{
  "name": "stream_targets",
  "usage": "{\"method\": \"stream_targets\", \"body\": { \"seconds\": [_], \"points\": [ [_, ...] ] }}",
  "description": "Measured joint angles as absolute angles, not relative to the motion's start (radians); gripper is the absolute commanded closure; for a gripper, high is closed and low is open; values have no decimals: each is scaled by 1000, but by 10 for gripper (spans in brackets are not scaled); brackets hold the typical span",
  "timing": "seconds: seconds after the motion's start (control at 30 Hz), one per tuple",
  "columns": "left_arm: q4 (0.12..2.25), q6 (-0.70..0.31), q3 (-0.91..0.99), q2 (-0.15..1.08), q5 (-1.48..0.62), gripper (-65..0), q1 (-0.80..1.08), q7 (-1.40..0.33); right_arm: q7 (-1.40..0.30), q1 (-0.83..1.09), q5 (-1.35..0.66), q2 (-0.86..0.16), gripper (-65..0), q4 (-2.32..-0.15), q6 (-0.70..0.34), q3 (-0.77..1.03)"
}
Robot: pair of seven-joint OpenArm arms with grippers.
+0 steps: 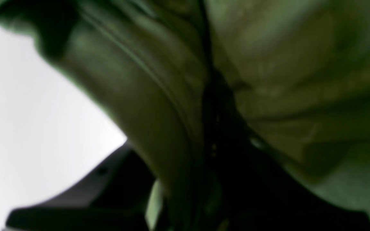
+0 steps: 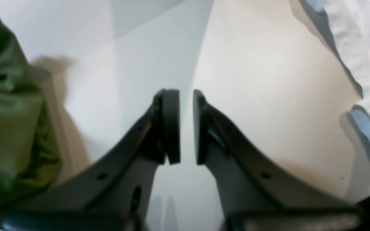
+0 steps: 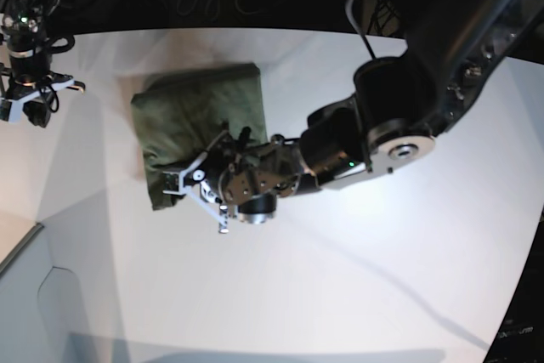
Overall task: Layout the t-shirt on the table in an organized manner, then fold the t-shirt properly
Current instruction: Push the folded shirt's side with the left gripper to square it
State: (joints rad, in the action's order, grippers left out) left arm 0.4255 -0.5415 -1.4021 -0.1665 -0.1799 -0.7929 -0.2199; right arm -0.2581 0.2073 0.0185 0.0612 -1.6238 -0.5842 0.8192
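The white worktop (image 3: 357,278) is filling the base view, its curved far edge meeting dark clutter at twelve o'clock. No writing is legible. The t-shirt (image 3: 191,121) is lying folded at ten o'clock, long axis running twelve to six. The left pincer (image 3: 194,184) is clenching its near edge. The right pincer (image 2: 186,125) is hovering released, empty.

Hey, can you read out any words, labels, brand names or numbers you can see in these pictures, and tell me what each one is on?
None can be read.
The t-shirt: plain olive fabric, no print or label showing; the left wrist view of it is blurred.
The table: bare white, no markings.
The left gripper and right gripper: no legible lettering.
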Motion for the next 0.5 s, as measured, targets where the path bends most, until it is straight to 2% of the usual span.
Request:
{"method": "stream_targets", "body": {
  "seconds": [0.17,0.5],
  "points": [
    [528,-535,-1401,-155,-32,-2,-768,-272,-261,212,19,78,-68,-1649,-584,823],
    [612,-505,-1398,-153,90,-3,-706,-279,-253,217,19,101,-69,-1674,-584,815]
  ]
}}
